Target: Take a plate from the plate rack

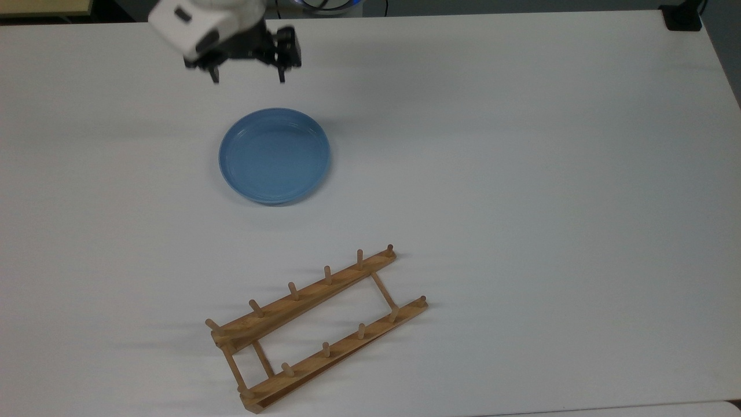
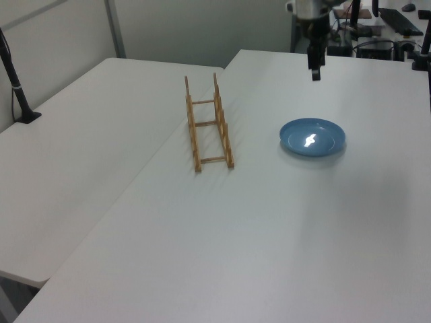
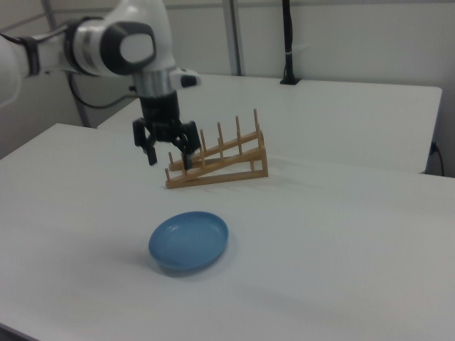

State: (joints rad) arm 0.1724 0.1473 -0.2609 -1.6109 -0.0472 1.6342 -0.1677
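Plate flat on the table, off the empty rack.
Light-brown wooden pegged plate rack (image 1: 315, 328) stands bare; glossy round blue plate (image 1: 274, 155) lies well apart; black two-finger gripper (image 1: 248, 74) hangs beyond, spread wide, empty; best lift clear without touching the rim.

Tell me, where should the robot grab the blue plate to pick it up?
Probably by its raised rim. The plate lies flat on the table, so only the edge gives something to pinch. The open gripper could come straight down, one finger inside the rim, one outside.
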